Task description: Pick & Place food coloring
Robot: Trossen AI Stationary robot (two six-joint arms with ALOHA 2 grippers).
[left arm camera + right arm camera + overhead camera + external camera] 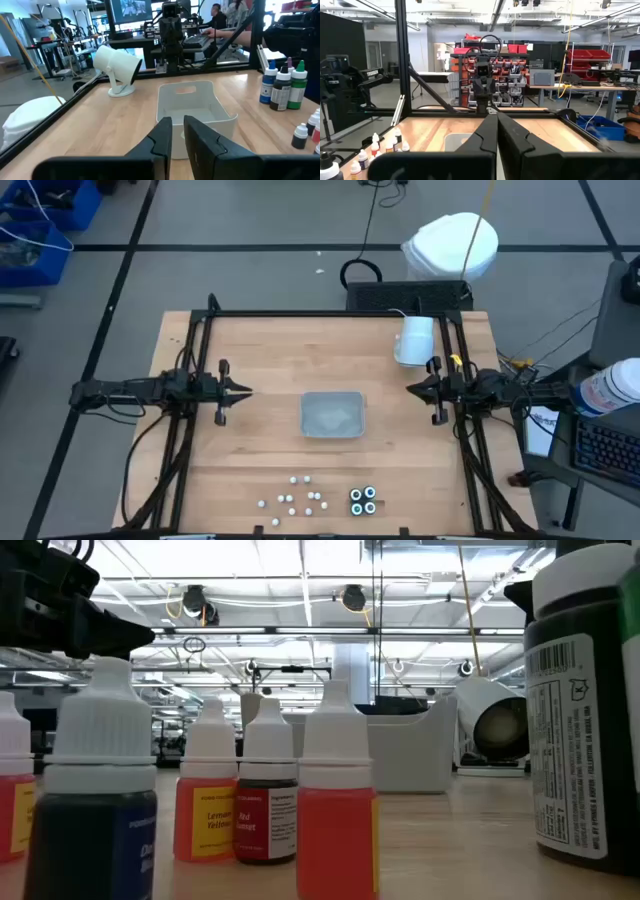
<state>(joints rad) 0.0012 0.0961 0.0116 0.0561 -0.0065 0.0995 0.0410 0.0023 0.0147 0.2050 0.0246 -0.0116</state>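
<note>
Several tiny white-capped dropper bottles (298, 495) stand upright near the table's near edge, with a tight cluster of dark round bottles (363, 500) just to their right. The low view shows the droppers (268, 795) close up, with red, yellow and blue bodies, and one dark bottle (585, 710). In the left wrist view the dark bottles (282, 87) stand beside a few droppers (300, 136). My left gripper (248, 392) (178, 122) hovers slightly open left of the light-grey tray. My right gripper (410, 388) (496, 120) hovers shut to the tray's right. Both are far from the bottles.
A light-grey rectangular tray (333, 415) (192, 107) sits at the table's middle between the grippers. A large white lamp stands near the far right corner. Black frame rails (330, 314) border the table. Bare wood lies between tray and bottles.
</note>
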